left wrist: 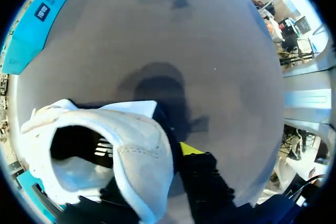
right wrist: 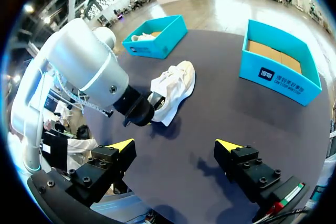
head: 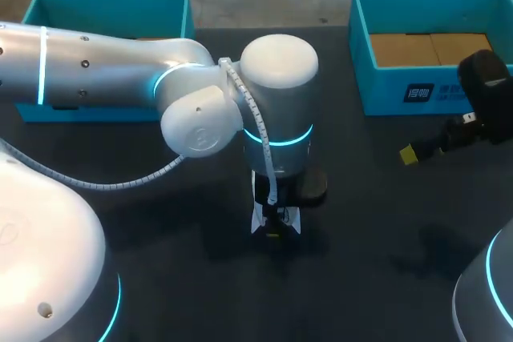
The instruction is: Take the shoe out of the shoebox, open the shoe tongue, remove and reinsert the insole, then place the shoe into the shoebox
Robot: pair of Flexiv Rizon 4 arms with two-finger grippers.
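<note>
Currently the white low-top fabric shoe (right wrist: 176, 85) stands on its sole near the middle of the dark matte table (head: 377, 230), outside both boxes. Its opening faces the left wrist camera, and a pale lining shows inside.

Left gripper (right wrist: 153, 102): clamped on the shoe's collar wall at 1 end. 1 yellow fingertip (left wrist: 191, 148) shows against the outside of the wall. The other finger is inside the opening, hidden by fabric. The left arm (head: 120, 70) comes in from the left and its wrist points straight down over the shoe, covering most of it in the head view.

Right gripper (right wrist: 174, 144): released, its 2 yellow tips spread wide with only bare table between them. It hangs above the table at the right side, well apart from the shoe.

Teal open-top shoebox with a brown cardboard floor (right wrist: 281, 72): far right corner of the table, near the right gripper. Second teal open-top box (right wrist: 152, 48): far left corner, beyond the shoe, with something pale inside that cannot be made out.
</note>
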